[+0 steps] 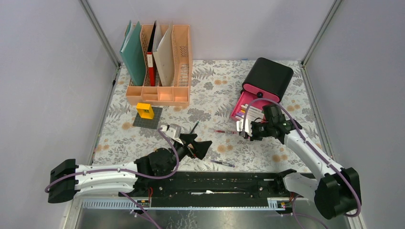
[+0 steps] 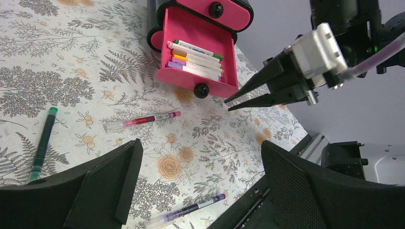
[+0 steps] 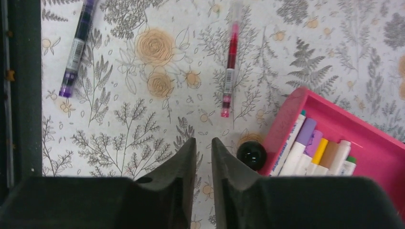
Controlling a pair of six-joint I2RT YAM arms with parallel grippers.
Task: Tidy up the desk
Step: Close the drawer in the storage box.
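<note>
The desk [image 1: 215, 90] is a tabletop under a fern-and-flower cloth. A red pen [image 1: 224, 131] [image 3: 230, 67], a purple pen [image 1: 223, 163] [image 2: 188, 210] and a green pen [image 2: 43, 143] lie loose on it. My left gripper [image 1: 198, 143] [image 2: 200, 145] hovers open over the cloth between the red and purple pens, with nothing in it. My right gripper [image 1: 243, 128] [image 3: 204, 140] hangs just in front of the pink drawer's black knob [image 3: 251, 155]. Its fingers are narrowed to a slim gap with only cloth showing between them.
The pink drawer [image 3: 286, 124] is pulled out of the black-and-pink box [image 1: 267, 76] and holds several markers. A peach file rack [image 1: 160, 93] with folders stands at the back left. In front of it a yellow block [image 1: 145, 110] sits on a grey plate [image 1: 153, 121].
</note>
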